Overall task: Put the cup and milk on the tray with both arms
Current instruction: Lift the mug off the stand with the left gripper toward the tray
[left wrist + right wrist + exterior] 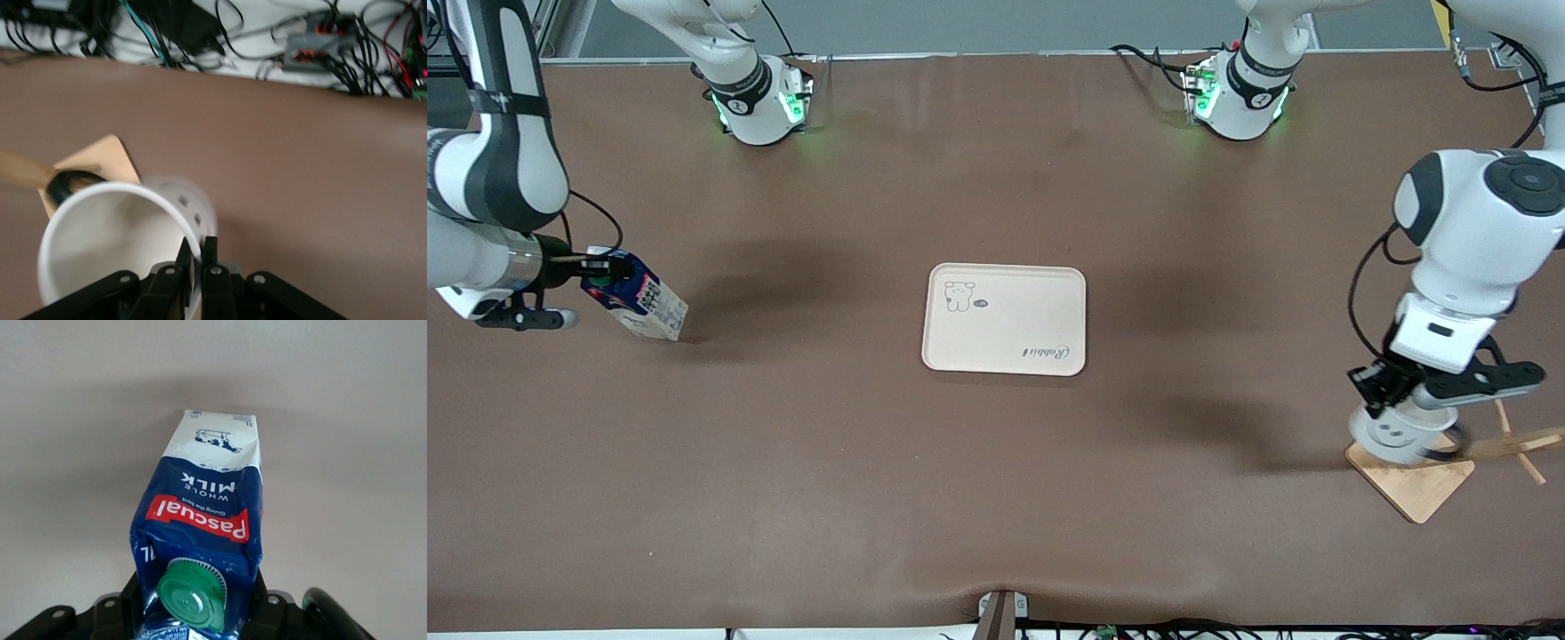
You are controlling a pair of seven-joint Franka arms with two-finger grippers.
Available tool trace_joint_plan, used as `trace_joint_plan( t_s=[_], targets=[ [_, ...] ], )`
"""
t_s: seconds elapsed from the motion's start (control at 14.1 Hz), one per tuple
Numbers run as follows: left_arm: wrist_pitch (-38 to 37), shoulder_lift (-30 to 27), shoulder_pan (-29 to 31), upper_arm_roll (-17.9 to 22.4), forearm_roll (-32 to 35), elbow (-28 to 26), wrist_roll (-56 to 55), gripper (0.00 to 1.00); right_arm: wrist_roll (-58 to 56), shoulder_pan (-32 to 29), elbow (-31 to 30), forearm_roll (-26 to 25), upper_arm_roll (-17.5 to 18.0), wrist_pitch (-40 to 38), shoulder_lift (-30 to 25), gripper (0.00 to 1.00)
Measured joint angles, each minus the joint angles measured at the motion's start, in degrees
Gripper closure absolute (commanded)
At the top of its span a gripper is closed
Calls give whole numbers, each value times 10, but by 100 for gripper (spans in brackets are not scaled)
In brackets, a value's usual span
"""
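Observation:
The cream tray (1005,318) lies flat in the middle of the table with nothing on it. Toward the right arm's end, the blue and white milk (639,304) leans over. My right gripper (598,267) is shut on its top. In the right wrist view the black fingers (257,603) squeeze the milk (203,513) on both sides of the green cap (192,588). At the left arm's end, my left gripper (1378,402) is shut on the cup (1396,436), which is over the wooden rack base (1421,484). One finger (210,257) is outside the cup (107,247) wall, one inside.
A wooden rack with slanted pegs (1516,440) stands on its square base at the left arm's end. Both arm bases (758,102) sit along the table edge farthest from the front camera. Cables and a grey box (313,47) lie past the table edge.

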Motion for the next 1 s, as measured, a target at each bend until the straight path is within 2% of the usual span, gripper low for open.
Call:
trace_joint_plan(
  t_s=[0.36,1.0],
  targets=[
    [-62,-13,-3,-54,0,0,-79,100,0,0,72,0,4,-33,6,93],
    [-93,-15,-5,-86,0,6,-119,100,0,11,149,2,6,-52,40,93]
  ],
)
